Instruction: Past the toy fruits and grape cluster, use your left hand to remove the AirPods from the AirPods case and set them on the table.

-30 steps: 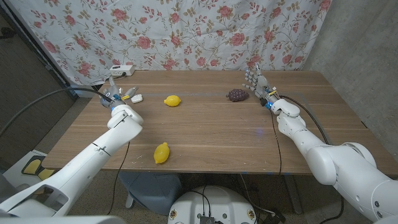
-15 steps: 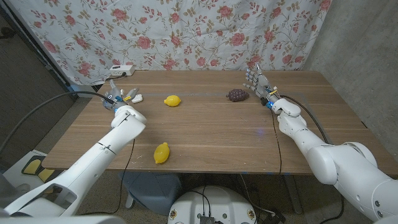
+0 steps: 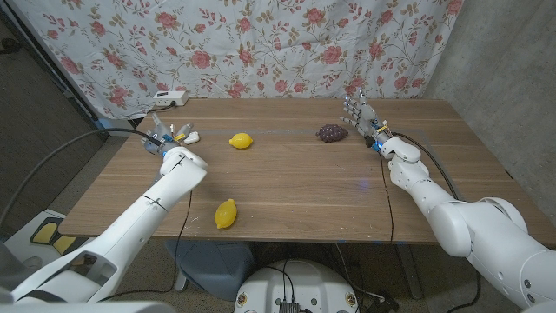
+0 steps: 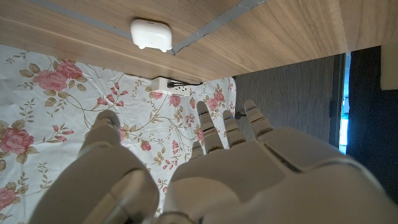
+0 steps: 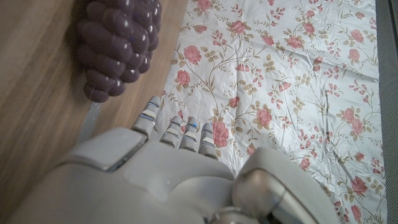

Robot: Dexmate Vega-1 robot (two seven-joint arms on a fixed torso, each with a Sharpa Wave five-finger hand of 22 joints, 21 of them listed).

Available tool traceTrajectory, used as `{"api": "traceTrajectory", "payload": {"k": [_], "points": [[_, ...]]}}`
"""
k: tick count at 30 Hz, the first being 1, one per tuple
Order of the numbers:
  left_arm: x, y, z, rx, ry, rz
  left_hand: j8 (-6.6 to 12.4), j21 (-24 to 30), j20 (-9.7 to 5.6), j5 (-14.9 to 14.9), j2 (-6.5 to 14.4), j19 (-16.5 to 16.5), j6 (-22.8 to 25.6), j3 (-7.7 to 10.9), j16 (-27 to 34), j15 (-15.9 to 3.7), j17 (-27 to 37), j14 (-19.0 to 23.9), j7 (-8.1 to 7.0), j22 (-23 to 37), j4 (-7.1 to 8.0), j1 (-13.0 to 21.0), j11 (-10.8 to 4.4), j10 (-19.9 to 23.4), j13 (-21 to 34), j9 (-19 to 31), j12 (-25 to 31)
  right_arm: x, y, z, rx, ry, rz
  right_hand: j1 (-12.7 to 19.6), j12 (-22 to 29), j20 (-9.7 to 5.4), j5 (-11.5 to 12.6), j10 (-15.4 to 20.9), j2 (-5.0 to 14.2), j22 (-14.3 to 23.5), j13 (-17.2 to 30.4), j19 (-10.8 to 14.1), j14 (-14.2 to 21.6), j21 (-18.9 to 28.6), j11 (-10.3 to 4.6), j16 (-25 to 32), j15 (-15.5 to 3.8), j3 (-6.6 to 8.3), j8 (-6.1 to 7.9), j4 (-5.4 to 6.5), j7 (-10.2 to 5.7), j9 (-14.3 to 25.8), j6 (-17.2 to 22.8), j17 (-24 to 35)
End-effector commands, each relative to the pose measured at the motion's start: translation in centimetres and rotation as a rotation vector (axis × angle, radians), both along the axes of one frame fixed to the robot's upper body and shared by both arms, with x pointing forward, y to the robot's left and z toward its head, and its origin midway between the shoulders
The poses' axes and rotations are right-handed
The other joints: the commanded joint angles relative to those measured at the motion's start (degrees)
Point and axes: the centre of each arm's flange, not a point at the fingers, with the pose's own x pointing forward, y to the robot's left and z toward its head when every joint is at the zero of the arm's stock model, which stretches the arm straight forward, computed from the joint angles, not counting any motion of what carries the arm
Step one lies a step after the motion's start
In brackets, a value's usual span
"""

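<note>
Here the left hand hovers empty, fingers apart, just beside the closed case, seemingly poised to grasp.

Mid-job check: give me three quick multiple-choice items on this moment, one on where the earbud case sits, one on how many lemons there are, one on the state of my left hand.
1. Where is the white earbud case?
A. at the table's far left, beside the left hand
B. next to the grapes
C. at the front edge by the near lemon

2. How many toy lemons lie on the table?
A. one
B. two
C. three

3. What is the left hand doing?
A. gripping the case
B. holding a lemon
C. holding nothing, fingers apart

Answers: 1 A, the head view shows the case just beside that hand; 2 B, one lemon far, one lemon near; 3 C, the left wrist view shows spread fingers with the case apart.
</note>
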Motion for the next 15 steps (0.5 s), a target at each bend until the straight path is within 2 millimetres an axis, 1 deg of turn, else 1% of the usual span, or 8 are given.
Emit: {"api": "traceTrajectory", "payload": {"k": [1,10,13,14,15], "points": [[1.3,0.2,0.8,-0.007,0.001,0.011,-0.04,0.01,0.26,-0.01,-0.12,0.19,-6.01,-0.38,-0.03,0.41,0.16,0.01,0.28,0.27,-0.07,0.64,0.13,-0.25,0.16,0.11,-0.18,0.3,0.0,-0.1,-0.003,0.007,0.006,0.81,0.02,-0.01,-0.20,0.24,-0.05,0.21,0.30,-0.11,0.05,0.14,-0.02,0.30,0.11,-0.08,0.18,-0.30,-0.04,0.33,0.33,0.07],[2.3,0.3,0.4,-0.024,0.026,-0.005,-0.05,0.04,0.26,-0.02,-0.09,0.29,-5.96,-0.50,-0.03,0.52,0.17,0.01,0.34,0.27,0.01,0.60,0.03,-0.08,0.24,0.11,-0.17,0.4,0.2,-0.1,-0.001,0.006,0.005,0.81,0.02,0.03,-0.22,0.26,-0.08,0.21,0.30,-0.14,0.05,0.13,-0.06,0.31,0.04,-0.09,0.19,-0.30,-0.05,0.33,0.36,0.07],[2.5,0.4,0.5,-0.017,0.037,-0.003,-0.06,0.02,0.28,-0.02,-0.08,0.26,-5.95,-0.56,-0.03,0.53,0.17,0.02,0.40,0.28,0.05,0.57,0.22,-0.10,0.28,0.11,-0.20,0.3,0.2,-0.1,-0.002,0.004,0.003,0.82,0.03,-0.01,-0.23,0.28,-0.08,0.21,0.30,-0.16,0.04,0.12,-0.06,0.30,0.04,-0.08,0.20,-0.31,-0.04,0.33,0.38,0.07],[2.6,0.4,0.5,-0.010,0.039,-0.004,-0.06,0.02,0.31,-0.02,-0.05,0.27,-5.93,-0.60,-0.04,0.54,0.17,-0.01,0.32,0.28,0.08,0.56,-0.11,0.13,0.32,0.11,-0.13,0.3,0.2,0.0,-0.002,0.003,0.001,0.82,0.02,0.00,-0.23,0.27,-0.07,0.21,0.30,-0.16,0.05,0.12,-0.05,0.31,0.06,-0.08,0.21,-0.31,-0.07,0.33,0.41,0.07],[2.6,0.4,0.4,-0.008,0.037,0.004,-0.05,0.01,0.32,-0.02,-0.05,0.25,-5.88,-0.62,-0.03,0.53,0.17,0.00,0.38,0.28,0.09,0.56,-0.05,0.27,0.33,0.11,-0.08,0.3,0.1,0.0,-0.003,0.003,0.000,0.82,0.02,0.04,-0.23,0.27,-0.07,0.21,0.30,-0.15,0.03,0.13,0.01,0.30,0.08,-0.07,0.20,-0.31,-0.08,0.33,0.40,0.07]]}}
